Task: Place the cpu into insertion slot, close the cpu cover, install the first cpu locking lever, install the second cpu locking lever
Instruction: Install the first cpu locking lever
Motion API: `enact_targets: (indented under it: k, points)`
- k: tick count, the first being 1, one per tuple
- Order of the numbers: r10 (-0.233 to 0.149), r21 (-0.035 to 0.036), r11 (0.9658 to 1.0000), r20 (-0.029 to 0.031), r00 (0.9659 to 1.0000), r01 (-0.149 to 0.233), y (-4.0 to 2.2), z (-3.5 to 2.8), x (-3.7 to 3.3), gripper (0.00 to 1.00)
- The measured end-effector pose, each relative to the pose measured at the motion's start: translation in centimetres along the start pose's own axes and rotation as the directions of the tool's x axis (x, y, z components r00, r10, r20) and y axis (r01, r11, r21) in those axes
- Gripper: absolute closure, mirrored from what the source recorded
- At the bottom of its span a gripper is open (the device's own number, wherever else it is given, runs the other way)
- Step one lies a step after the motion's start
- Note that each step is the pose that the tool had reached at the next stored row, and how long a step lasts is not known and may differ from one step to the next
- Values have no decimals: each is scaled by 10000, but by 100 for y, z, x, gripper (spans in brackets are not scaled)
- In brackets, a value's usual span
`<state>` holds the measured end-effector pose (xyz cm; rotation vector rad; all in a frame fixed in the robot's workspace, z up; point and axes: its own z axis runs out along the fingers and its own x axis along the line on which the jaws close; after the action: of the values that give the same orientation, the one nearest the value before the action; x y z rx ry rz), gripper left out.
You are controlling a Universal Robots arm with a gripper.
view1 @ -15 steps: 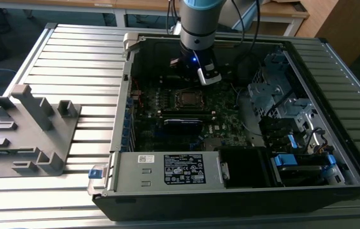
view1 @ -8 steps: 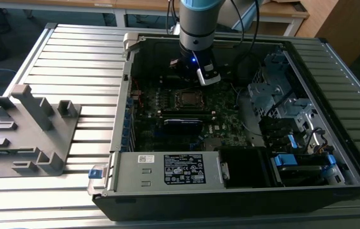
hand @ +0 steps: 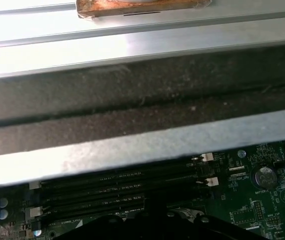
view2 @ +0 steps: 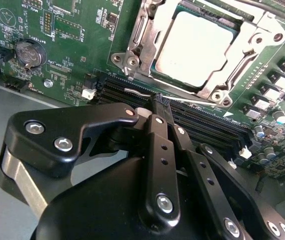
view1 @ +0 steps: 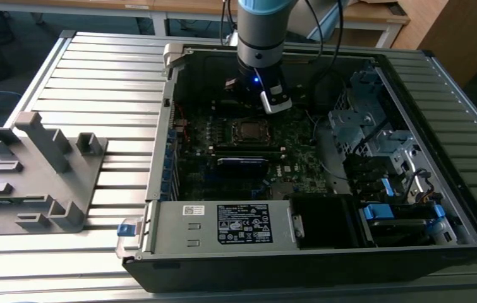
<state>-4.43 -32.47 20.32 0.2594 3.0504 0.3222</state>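
the arm reaches down into an open computer case lying on a ribbed metal tabletop, with its gripper hanging low over the green motherboard just beside the socket. in the second wrist view the jaws are brought together into a narrow black tip with nothing between them, that tip sitting over the long black memory slots right at the edge of the insertion slot. the cpu already lies flat in the slot, its dull grey top showing through the window of the cpu cover, which lies down over it as a silver frame. a thin metal lever runs along the socket's near edge, close to the jaw tip; whether it is latched cannot be told. room is tight here: the memory slots, a white slot clip and a row of grey components crowd the socket's sides, while the round coin battery sits well apart. in the exterior view the case walls ring the board, a drive cage with blue tabs stands on the exterior view's right and the power supply closes the near side. it carries a white label whose print is too small to read; the board's white lettering is likewise not legible. a grey fixture rests on the tabletop at the exterior view's left, well clear of the case. the first wrist view looks along the case wall above the memory slots.
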Motion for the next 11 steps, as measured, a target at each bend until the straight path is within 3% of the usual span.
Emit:
enact_targets:
  k: [11]
  points:
    - [-19,-19,10000,104,9999,19,-5,16,10,89]
